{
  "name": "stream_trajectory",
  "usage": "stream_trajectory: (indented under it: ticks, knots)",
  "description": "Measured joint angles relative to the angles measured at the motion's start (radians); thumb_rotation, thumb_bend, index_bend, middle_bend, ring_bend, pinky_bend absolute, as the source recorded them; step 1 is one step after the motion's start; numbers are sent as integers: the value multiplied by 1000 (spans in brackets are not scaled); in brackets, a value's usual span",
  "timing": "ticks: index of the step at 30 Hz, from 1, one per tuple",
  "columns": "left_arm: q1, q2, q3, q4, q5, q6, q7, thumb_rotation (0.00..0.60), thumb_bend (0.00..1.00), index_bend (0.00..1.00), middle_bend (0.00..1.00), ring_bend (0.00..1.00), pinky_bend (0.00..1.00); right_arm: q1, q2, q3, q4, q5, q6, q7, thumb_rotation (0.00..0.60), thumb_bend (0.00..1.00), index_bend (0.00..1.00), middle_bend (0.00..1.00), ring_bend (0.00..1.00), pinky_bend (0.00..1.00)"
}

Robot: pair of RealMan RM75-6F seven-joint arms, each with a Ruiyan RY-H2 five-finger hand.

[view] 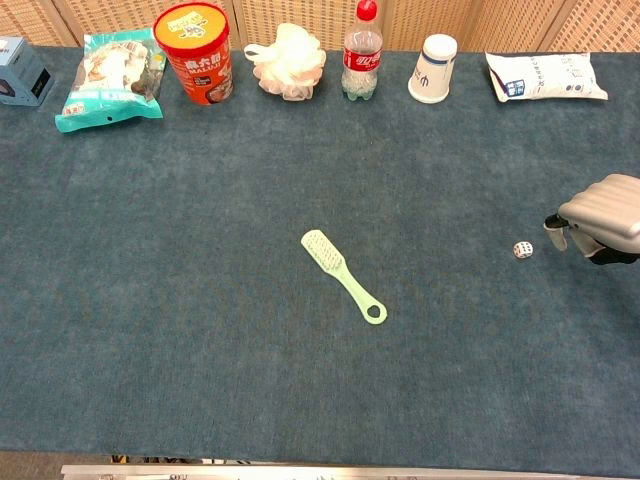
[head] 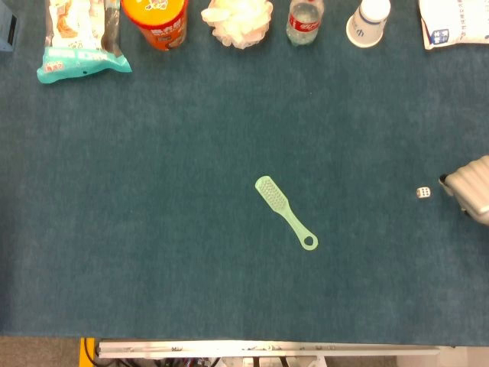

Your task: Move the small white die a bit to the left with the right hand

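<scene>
The small white die [head: 423, 193] lies on the blue cloth at the right side of the table, also seen in the chest view [view: 522, 250]. My right hand [head: 469, 188] reaches in from the right edge, just right of the die and apart from it. In the chest view the right hand [view: 598, 223] hangs a little above the cloth with its fingers pointing down toward the die, and it holds nothing. My left hand is not in either view.
A pale green brush [head: 285, 211] lies mid-table, well left of the die. Along the far edge stand a snack bag [view: 106, 83], an orange tub [view: 194, 40], a white bath puff [view: 286, 60], a cola bottle [view: 362, 52], a paper cup [view: 434, 68] and a white pouch [view: 545, 76].
</scene>
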Motion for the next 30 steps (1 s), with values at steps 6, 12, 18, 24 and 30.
stream_trajectory:
  ticks: [6, 12, 18, 24, 30]
  knots:
    - [2, 3, 0, -4, -1, 3, 0, 600, 0, 359, 349, 263, 344, 10, -14, -5, 7, 0, 0, 0, 600, 974, 462, 943, 927, 933]
    - [4, 4, -2, -7, -4, 4, 2, 600, 0, 359, 350, 263, 345, 16, -28, -9, 19, -1, 7, 3, 600, 974, 462, 943, 927, 933]
    - [4, 5, -2, -9, -7, 3, 5, 600, 0, 359, 350, 263, 345, 21, -38, -12, 24, -5, 10, 11, 600, 974, 462, 943, 927, 933]
    - [5, 5, -2, -9, -9, 3, 6, 600, 0, 359, 350, 263, 345, 26, -49, -15, 31, -8, 9, 17, 600, 973, 462, 943, 927, 933]
    - [5, 5, -2, -9, -8, 4, 6, 600, 0, 359, 350, 263, 345, 33, -62, -18, 42, -6, 5, 17, 600, 974, 462, 943, 927, 933]
